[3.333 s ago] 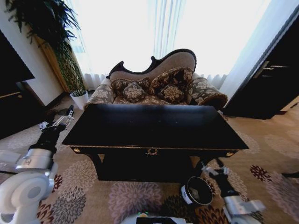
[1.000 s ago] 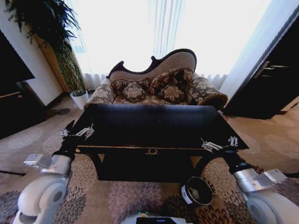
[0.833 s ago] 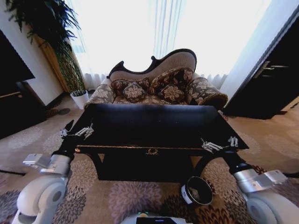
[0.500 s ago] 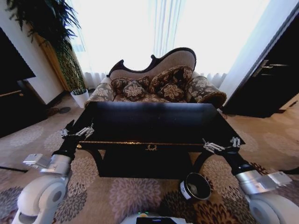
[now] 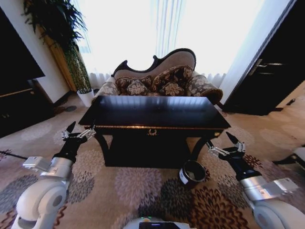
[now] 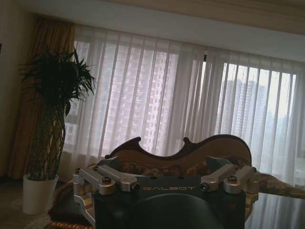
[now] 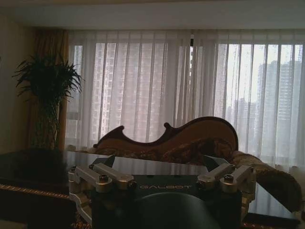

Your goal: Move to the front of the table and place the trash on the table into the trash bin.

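Beside table (image 5: 155, 112), bin (image 5: 192, 172) interior dark.

My table (image 5: 152, 112) is glossy black with a thin gold trim along its front edge. The trash bin (image 5: 192, 172) beside its leg is black with a pale rim. My carpet (image 5: 124, 191) is beige with maroon and grey flower bursts. The sofa (image 5: 159, 81) wears brown-and-cream floral cloth in a dark frame.
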